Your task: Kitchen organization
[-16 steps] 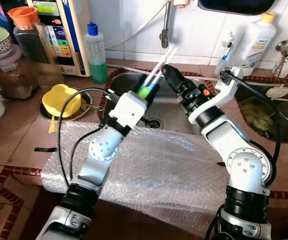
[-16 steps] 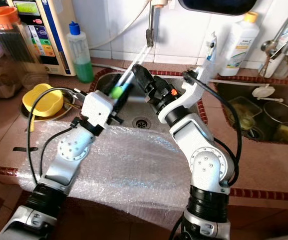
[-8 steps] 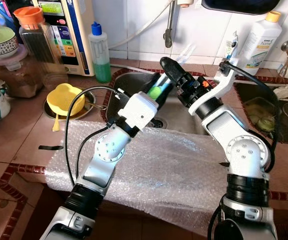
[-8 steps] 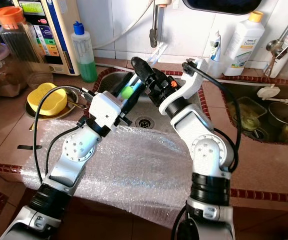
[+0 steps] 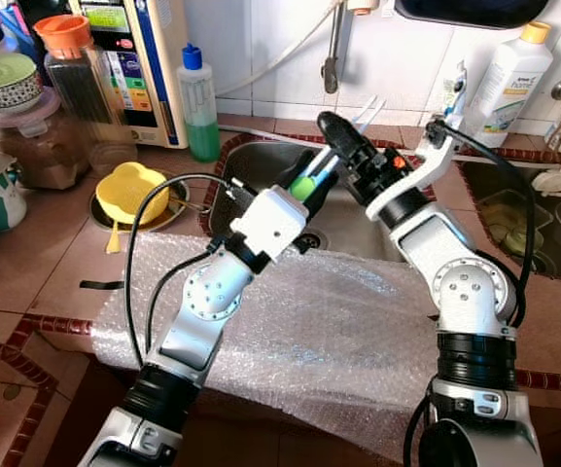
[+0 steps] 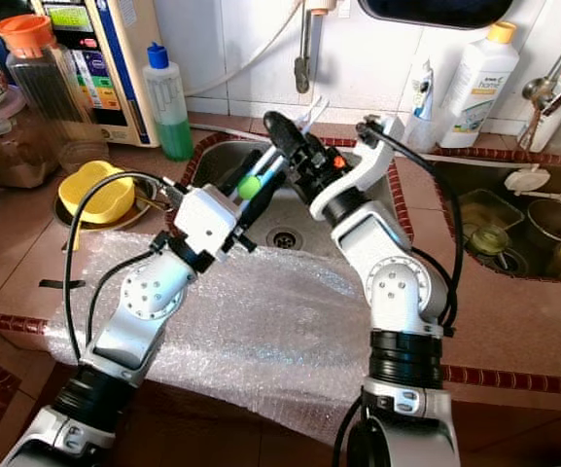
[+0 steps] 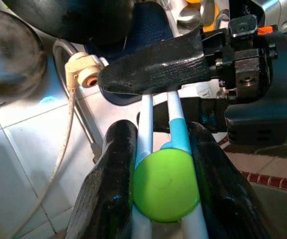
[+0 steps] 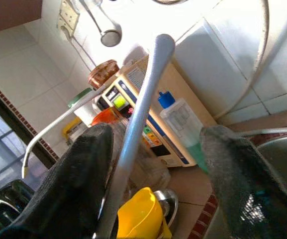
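— Where are the arms?
— Over the sink. The left gripper jaws clamp the green-capped utensils.
— And the right gripper?
— Jaws wide, straddling the white handles above.

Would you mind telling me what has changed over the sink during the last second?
The right hand has closed in on the white sticks above the sink; one now lies between its open fingers, against one finger. The left hand keeps its grip on them at the green cap. The bubble wrap, yellow bowl and green bottle stay put; the head camera shifted slightly.
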`<state>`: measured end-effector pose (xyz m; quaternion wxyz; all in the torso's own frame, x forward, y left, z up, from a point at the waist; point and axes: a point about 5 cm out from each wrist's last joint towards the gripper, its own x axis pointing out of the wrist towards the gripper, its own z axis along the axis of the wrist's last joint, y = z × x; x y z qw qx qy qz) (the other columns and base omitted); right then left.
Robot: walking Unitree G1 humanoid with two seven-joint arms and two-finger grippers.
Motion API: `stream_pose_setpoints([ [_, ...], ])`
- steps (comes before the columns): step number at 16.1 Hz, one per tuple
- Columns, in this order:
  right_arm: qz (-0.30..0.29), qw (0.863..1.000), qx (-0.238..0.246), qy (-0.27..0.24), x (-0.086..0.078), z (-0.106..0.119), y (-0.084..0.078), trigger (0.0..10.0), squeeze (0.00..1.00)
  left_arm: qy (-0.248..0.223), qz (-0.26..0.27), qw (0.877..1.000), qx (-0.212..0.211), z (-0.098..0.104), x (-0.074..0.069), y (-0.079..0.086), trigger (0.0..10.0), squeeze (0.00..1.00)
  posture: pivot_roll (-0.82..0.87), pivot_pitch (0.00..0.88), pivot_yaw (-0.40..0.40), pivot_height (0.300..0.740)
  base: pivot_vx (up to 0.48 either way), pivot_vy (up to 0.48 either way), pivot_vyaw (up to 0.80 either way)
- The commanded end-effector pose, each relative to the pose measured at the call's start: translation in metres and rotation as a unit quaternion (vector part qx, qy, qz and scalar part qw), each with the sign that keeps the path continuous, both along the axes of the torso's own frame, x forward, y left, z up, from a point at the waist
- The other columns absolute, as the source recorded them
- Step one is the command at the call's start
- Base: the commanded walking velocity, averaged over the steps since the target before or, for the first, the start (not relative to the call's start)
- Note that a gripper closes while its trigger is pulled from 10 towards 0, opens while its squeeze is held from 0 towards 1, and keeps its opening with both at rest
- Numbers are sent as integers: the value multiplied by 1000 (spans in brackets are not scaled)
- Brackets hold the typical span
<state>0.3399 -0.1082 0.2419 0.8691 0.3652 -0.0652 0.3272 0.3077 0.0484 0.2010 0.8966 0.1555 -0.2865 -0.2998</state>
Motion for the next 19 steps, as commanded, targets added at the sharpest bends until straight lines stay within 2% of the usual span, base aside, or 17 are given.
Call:
stream_pose_setpoints([
  [1, -14, 1000, 4, -6, 5, 4, -8, 0, 0, -12, -7, 1000, 1, 5, -2, 0, 6941, 0, 33, 40, 18, 740, 0, 0, 0],
  [5, -6, 1000, 6, -6, 6, 5, -7, 0, 0, -11, 1, 1000, -7, 6, -2, -1, 7059, 0, 33, 37, 5, 740, 0, 0, 0],
  [6, -5, 1000, 7, -5, 6, 4, -7, 0, 0, -11, 1, 1000, -8, 6, -2, -1, 7373, 0, 33, 37, 3, 740, 0, 0, 0],
  [9, -3, 1000, 7, -3, 5, 3, -6, 0, 0, -9, -1, 1000, -10, 5, -3, -1, 8863, 0, 29, 35, -1, 740, 0, 0, 0],
  [10, -3, 1000, 9, 0, 5, 3, -6, 0, 0, -9, -2, 1000, -11, 6, -2, -1, 10000, 0, 28, 35, -2, 740, 0, 0, 0],
  [19, -22, 1000, 2, 9, 9, 3, -10, 0, 0, 0, 4, 1000, -12, 2, -2, -2, 10000, 0, 23, 36, -20, 740, 0, 0, 0],
])
